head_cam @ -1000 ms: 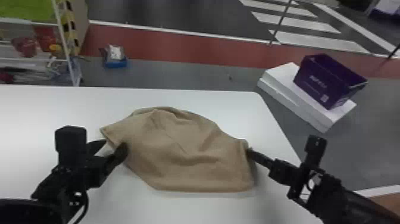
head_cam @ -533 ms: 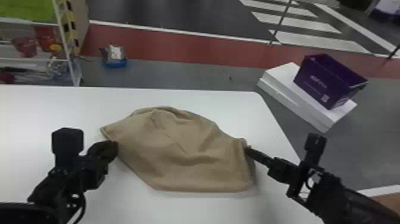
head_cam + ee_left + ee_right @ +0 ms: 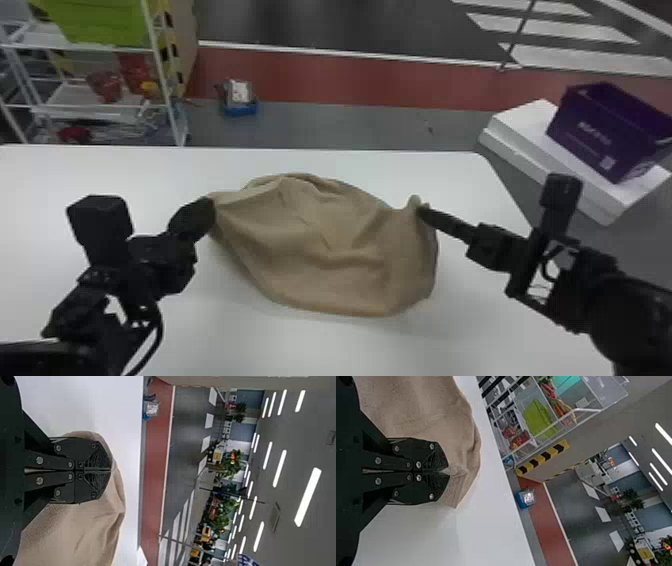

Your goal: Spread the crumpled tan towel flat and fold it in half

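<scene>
Left arm (image 3: 135, 260), right arm (image 3: 580, 295) aslant inward, jaws tight on towel (image 3: 320, 245)

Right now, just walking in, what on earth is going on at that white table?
A two-armed robot is handling a tan towel over the white table. Its left hand is closed on one side of the cloth and its right hand pinches the opposite side. The towel is spread out between them but still rumpled, with soft folds across it, and it is not yet folded in half.
</scene>
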Available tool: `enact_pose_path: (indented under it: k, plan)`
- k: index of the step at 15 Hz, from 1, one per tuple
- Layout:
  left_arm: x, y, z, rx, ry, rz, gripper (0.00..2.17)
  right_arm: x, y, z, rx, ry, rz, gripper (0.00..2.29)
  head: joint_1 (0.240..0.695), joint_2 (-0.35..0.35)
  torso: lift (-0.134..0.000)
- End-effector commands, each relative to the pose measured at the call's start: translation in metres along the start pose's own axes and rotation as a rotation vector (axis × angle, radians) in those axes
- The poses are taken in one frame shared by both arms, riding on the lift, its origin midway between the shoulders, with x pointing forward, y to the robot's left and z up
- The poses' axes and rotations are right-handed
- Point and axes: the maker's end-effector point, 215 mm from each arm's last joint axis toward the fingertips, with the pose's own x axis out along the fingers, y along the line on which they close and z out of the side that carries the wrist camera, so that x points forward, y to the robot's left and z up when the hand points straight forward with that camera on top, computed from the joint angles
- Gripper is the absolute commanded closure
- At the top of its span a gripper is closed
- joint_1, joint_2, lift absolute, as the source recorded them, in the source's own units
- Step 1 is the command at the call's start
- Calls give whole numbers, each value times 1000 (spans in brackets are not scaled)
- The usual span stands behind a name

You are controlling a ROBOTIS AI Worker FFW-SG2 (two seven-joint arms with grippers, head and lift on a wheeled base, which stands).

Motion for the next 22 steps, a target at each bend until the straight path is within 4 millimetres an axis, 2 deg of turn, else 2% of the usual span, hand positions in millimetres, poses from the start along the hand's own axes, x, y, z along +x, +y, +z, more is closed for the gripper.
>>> enact_pose_path:
  k: [1,4,6,7,9,10,11,12,13,15,16,17,19,22]
  plan:
    - [-23,11,35,-33,-73,9,1706,-5,35,41,-28,-46,64,1777,695,-120,-124]
    - [-56,19,80,-86,-152,-13,1710,-25,74,103,-6,-117,177,1781,695,-72,-124]
    - [-72,21,103,-95,-179,-20,1710,-41,81,142,-17,-184,198,1777,680,-53,-124]
    - [-79,22,106,-105,-176,-23,1706,-53,85,159,-4,-226,224,1777,661,-48,-124]
    - [-89,27,114,-128,-181,-34,1706,-65,77,181,8,-280,216,1777,605,-51,-124]
    - [-91,24,114,-126,-175,-42,1706,-69,73,185,11,-291,211,1781,595,-55,-124]
    - [-92,17,112,-128,-158,-63,1706,-70,76,186,13,-294,222,1777,586,-60,-124]
    - [-99,19,114,-134,-153,-73,1706,-72,82,186,19,-299,245,1777,580,-67,-124]
    - [-105,21,120,-157,-166,-95,1706,-73,89,188,24,-306,265,1777,577,-74,-124]
    - [-117,25,138,-162,-188,-99,1706,-74,103,204,27,-344,296,1777,574,-75,-124]
    - [-121,19,148,-169,-210,-119,1706,-76,111,210,35,-359,328,1781,560,-60,-124]
    - [-128,26,155,-193,-225,-124,1706,-77,113,216,45,-375,341,1777,547,-53,-124]
    - [-140,35,170,-234,-267,-159,1706,-77,101,219,101,-401,371,1777,523,-42,-124]
    - [-140,42,177,-236,-293,-146,1710,-94,55,243,155,-547,328,1777,499,-40,-124]
